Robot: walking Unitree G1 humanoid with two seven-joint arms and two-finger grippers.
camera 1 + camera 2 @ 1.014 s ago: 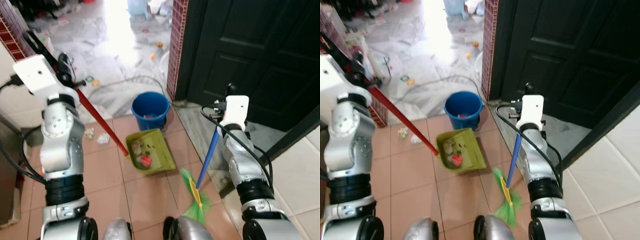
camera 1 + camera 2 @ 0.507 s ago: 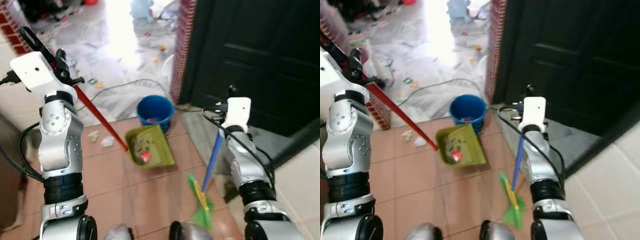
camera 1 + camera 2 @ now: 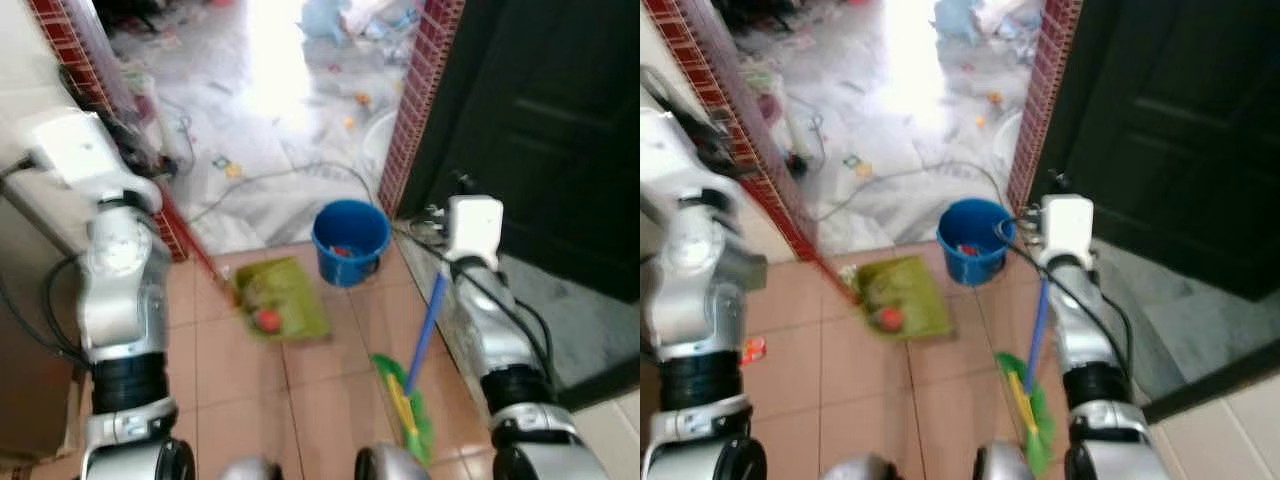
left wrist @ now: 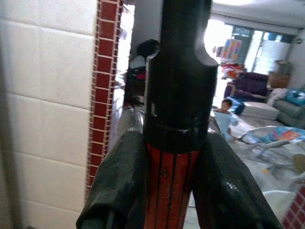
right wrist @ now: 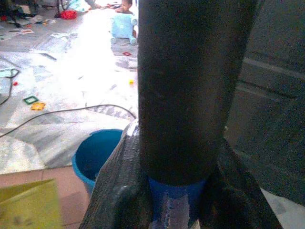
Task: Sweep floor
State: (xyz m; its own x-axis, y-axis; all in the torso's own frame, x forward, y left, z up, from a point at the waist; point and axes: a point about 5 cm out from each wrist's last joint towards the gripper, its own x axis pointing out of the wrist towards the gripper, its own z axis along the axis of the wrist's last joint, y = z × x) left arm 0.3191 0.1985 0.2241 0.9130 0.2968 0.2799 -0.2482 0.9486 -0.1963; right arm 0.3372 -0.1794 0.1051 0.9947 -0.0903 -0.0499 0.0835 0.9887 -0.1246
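A green dustpan holding litter and a red scrap lies on the terracotta tiles, blurred. Its red handle runs up to my left gripper, which is shut on the red and black grip. The blue bucket stands just right of the pan, beside the brick pillar. My right gripper is shut on the blue broom handle under its black cap. The green bristles rest on the tiles near my feet.
A dark door fills the right side, with a red brick pillar at its edge. A tiled wall with brick trim closes the left. A cable and scattered litter lie on the marble floor beyond. A person sits far off.
The whole picture has shifted and blurred as the camera moved. The dustpan now lies further left of the bucket than before. The broom hangs much as it did.
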